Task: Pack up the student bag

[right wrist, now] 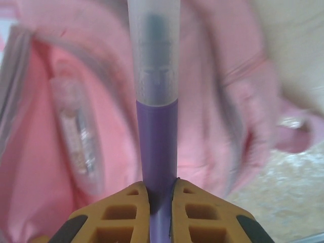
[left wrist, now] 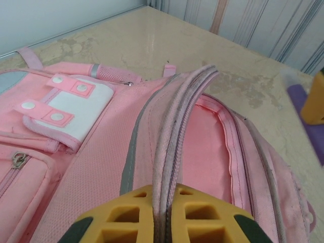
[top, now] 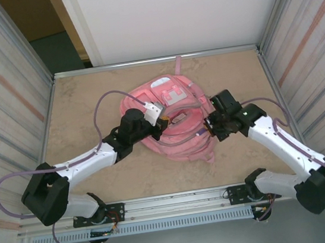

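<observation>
The pink student bag (top: 171,117) lies flat in the middle of the table, its main opening gaping. My left gripper (left wrist: 164,195) is shut on the grey zip edge (left wrist: 174,116) of that opening and holds it raised above the bag's front pockets (left wrist: 76,101). My right gripper (right wrist: 159,187) is shut on a purple marker (right wrist: 157,136) with a frosted cap (right wrist: 154,50), which points over the bag's outer layers. In the top view the right gripper (top: 210,128) sits at the bag's right edge and the left gripper (top: 161,117) at its middle. A clear pen-like item (right wrist: 76,131) lies inside the opening.
The beige table (top: 86,89) has bare room left of, behind and in front of the bag. Striped walls (top: 2,88) close both sides, and a metal rail (top: 179,200) runs along the near edge. A pink strap (top: 178,65) trails toward the back edge.
</observation>
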Controlling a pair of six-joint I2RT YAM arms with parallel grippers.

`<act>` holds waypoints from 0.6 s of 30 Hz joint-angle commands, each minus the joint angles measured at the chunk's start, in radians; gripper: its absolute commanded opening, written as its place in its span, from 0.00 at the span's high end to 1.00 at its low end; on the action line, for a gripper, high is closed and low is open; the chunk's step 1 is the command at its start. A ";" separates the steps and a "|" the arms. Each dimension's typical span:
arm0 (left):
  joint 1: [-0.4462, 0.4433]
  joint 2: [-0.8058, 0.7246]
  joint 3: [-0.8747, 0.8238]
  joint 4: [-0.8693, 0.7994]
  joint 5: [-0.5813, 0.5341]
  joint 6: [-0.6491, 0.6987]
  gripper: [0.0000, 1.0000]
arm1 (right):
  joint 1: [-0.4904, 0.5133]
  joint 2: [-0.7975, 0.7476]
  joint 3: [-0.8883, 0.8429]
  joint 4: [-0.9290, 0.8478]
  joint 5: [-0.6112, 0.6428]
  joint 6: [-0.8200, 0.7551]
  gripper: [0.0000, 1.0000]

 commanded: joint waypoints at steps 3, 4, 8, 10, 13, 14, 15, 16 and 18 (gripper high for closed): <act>-0.004 -0.011 0.049 0.090 0.058 -0.077 0.97 | 0.075 0.110 0.077 0.144 -0.015 0.065 0.92; -0.004 -0.011 0.050 0.094 0.064 -0.085 0.97 | 0.090 0.130 0.082 0.166 -0.016 0.078 0.92; -0.001 -0.010 0.044 0.129 0.080 -0.104 0.97 | 0.114 0.212 0.102 0.229 -0.025 0.087 0.92; 0.004 -0.014 0.039 0.141 0.093 -0.128 0.97 | 0.114 0.255 0.117 0.234 -0.036 0.084 0.92; 0.006 -0.021 0.025 0.162 0.103 -0.142 0.97 | 0.115 0.288 0.112 0.254 -0.034 0.084 0.91; 0.005 -0.022 0.019 0.167 0.103 -0.143 0.97 | 0.115 0.297 0.107 0.259 -0.034 0.085 0.90; 0.005 -0.024 0.014 0.170 0.101 -0.143 0.97 | 0.114 0.303 0.101 0.259 -0.032 0.095 0.89; 0.005 -0.028 0.011 0.171 0.102 -0.143 0.97 | 0.115 0.307 0.089 0.264 -0.024 0.112 0.88; 0.007 -0.033 0.006 0.173 0.103 -0.140 0.97 | 0.121 0.309 0.057 0.300 -0.009 0.137 0.87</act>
